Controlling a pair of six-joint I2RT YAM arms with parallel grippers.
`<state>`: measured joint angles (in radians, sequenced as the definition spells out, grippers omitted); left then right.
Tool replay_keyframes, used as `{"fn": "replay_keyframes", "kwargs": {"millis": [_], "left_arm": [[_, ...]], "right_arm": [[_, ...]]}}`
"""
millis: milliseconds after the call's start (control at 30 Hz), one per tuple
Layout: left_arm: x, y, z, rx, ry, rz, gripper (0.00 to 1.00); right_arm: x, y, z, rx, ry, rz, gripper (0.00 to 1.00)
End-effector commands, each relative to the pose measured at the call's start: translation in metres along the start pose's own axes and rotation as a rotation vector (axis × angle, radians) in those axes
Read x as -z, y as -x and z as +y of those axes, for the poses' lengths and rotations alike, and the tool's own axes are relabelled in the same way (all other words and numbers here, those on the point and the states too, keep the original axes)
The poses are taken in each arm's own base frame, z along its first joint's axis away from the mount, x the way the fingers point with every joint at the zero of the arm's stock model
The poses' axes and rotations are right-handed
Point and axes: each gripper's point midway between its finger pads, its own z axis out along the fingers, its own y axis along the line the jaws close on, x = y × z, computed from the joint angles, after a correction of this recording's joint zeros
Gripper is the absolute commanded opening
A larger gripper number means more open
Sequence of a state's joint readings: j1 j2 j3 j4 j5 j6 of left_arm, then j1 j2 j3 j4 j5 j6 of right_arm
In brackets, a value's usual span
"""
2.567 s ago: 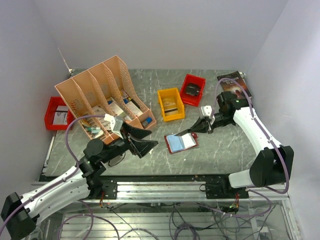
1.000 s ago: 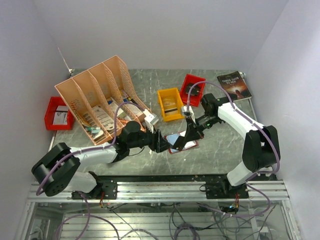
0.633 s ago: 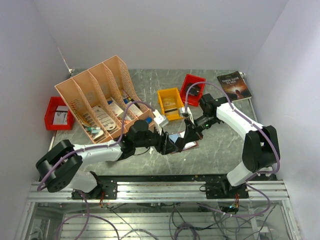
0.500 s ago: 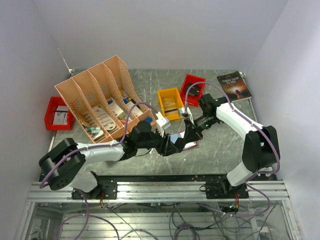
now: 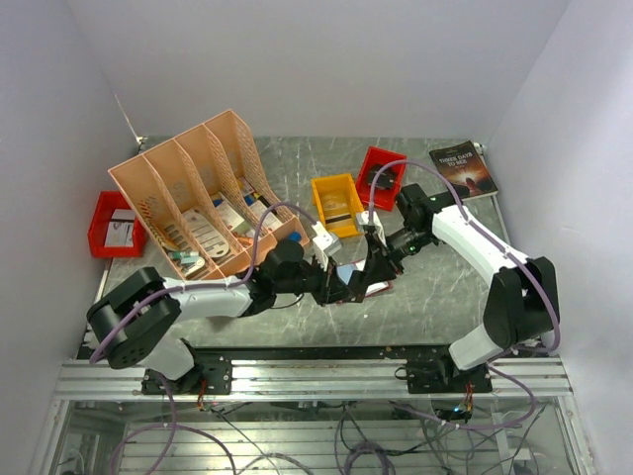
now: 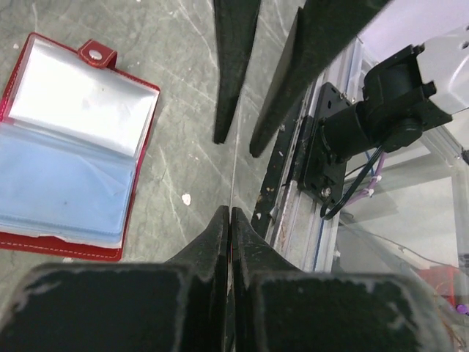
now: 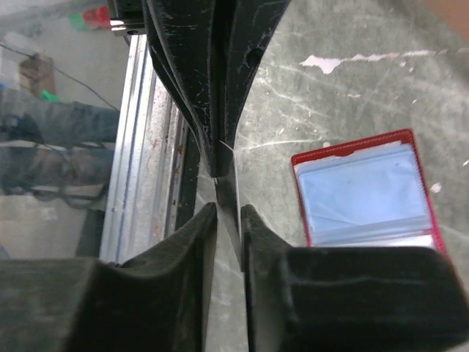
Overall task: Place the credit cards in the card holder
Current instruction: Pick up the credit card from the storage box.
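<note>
We see both grippers meeting over the table (image 6: pixel 183 110), tip to tip, just beside the holder (image 6: pixel 73 147). The left gripper (image 6: pixel 231 214) has its fingers pressed together on a card (image 6: pixel 232 180). The card faces us edge-on in both wrist views, so it is only a thin line or a narrow dark strip and we can't tell its print. The right gripper (image 7: pixel 229 208) has its fingers a little apart, one on each side of that card. We can't tell whether either right pad touches it.

The holder lies open and flat, snap stud at one corner. One clear pocket holds a blue card (image 6: pixel 58 191); the other pocket looks pale, contents unclear through the glare. The left wrist view crops the holder's far edge.

From the top view the holder is mostly hidden under the two grippers and only bits of the red edge, blue card and pale pocket show. The held card is visible there as a dark shape between the grippers.

The rack (image 5: pixel 198 188) and yellow bin (image 5: pixel 336 203) hold flat items that are too small to tell if they are cards.
</note>
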<state>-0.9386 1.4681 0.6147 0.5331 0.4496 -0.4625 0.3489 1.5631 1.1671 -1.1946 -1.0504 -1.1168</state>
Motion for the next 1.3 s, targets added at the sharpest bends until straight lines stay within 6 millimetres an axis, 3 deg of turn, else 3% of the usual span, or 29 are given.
{"fn": "replay_keyframes", "kwargs": {"millis": [0,100,267,433,567,867,1133,1267], "left_arm": [[0.004,0.024,-0.015,-0.018,-0.046,-0.109,0.07],[0.013,0.026,-0.018,0.006,-0.053,-0.168,0.07],[0.038,0.042,-0.027,0.046,-0.065,-0.339,0.07],[0.061,0.063,-0.038,0.048,-0.065,-0.445,0.07],[0.079,0.085,-0.045,0.036,-0.044,-0.524,0.07],[0.103,0.104,-0.057,0.048,-0.047,-0.615,0.07],[0.1,0.111,-0.064,0.049,-0.093,-0.632,0.07],[0.098,0.113,-0.063,0.045,-0.088,-0.63,0.07]], "right_arm": [[0.004,0.019,0.008,0.076,-0.023,-0.053,0.29],[0.012,0.026,0.001,0.086,-0.097,-0.039,0.47],[0.041,0.057,-0.013,0.133,-0.251,-0.063,0.62],[0.066,0.11,-0.022,0.125,-0.361,-0.168,0.7],[0.066,0.139,-0.011,0.06,-0.288,-0.287,0.71],[0.063,0.158,0.021,-0.044,-0.14,-0.384,0.71],[0.041,0.151,0.038,-0.026,-0.071,-0.369,0.76],[0.034,0.149,0.04,-0.073,-0.041,-0.378,0.74]]}}
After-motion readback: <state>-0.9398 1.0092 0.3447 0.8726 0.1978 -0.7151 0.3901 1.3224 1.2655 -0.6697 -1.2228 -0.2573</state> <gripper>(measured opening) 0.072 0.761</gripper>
